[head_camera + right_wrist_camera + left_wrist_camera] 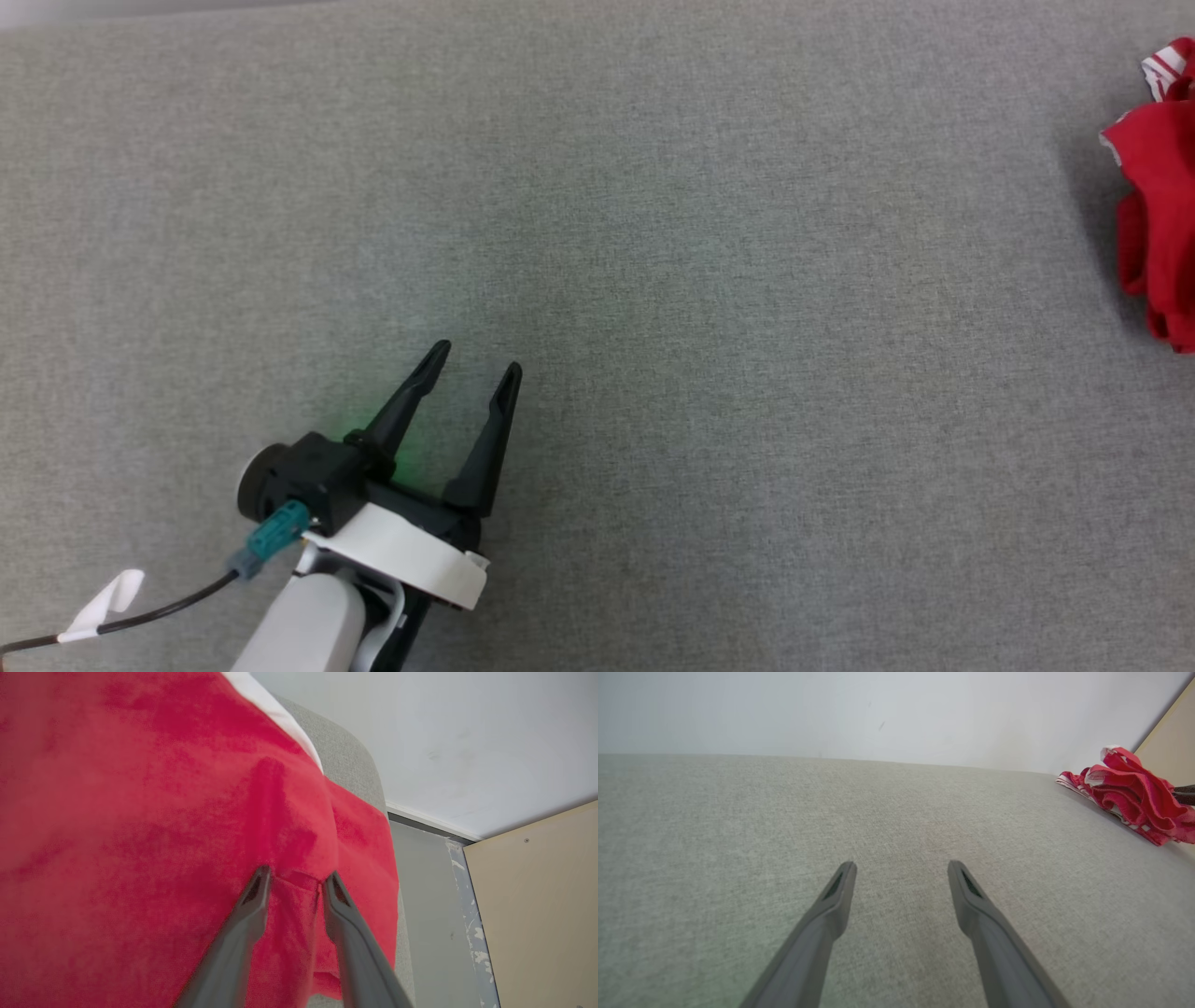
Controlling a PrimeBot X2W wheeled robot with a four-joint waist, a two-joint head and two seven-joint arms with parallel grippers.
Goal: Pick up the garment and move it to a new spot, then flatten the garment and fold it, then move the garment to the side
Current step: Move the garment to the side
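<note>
Left jaws: my left gripper [475, 358] stands wide, fingers spread over bare cloth at the near left, touching nothing.
Right jaws: my right gripper [295, 875] stands partly apart, tips against red cloth, a small ridge of it lying across the gap.
Garment: the red garment [1158, 187], with white striped trim, lies bunched at the far right, well apart from my left gripper.
Open room: the grey padded surface [653, 233] runs bare from my left gripper to the garment, and on to the far side.
Edges: the far edge meets a pale wall [831, 709]. At the right, the surface's rounded edge drops just beside the garment, with a beige panel [537, 905] beyond.
Cut off: the head view's right border slices the garment. In the right wrist view it spills past the top, left and bottom borders.
Hard to make out: the garment's kind and its lie. A dark tip [1184, 794] touches its right side, too little of it in view to name.
</note>
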